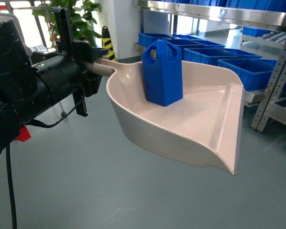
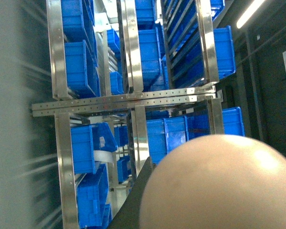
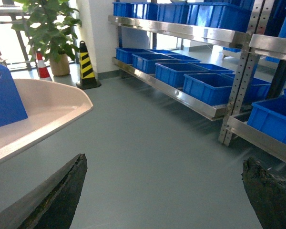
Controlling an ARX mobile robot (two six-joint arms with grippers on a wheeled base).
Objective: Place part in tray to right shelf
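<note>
The cream tray (image 1: 190, 119) hangs in the air over the floor, its handle held by my left gripper (image 1: 91, 67), which is shut on it. The blue part (image 1: 162, 72) stands upright inside the tray near the back wall. The left wrist view shows the tray's rounded underside (image 2: 219, 186) and one dark finger (image 2: 133, 205) beside it. My right gripper (image 3: 164, 191) is open over bare floor with nothing between its fingers; the tray (image 3: 43, 112) and the part (image 3: 5, 98) lie to its left. The right shelf (image 1: 250, 98) stands beyond the tray's lip, its steel rail (image 3: 190, 98) carrying blue crates.
Blue crates (image 3: 202, 83) line the lower rack level and more sit above (image 3: 214, 14). A perforated steel upright (image 3: 236, 90) stands at the rack's corner. A potted plant (image 3: 50, 33), a yellow-black cone (image 3: 87, 67) and an orange cone (image 3: 42, 67) stand by the wall.
</note>
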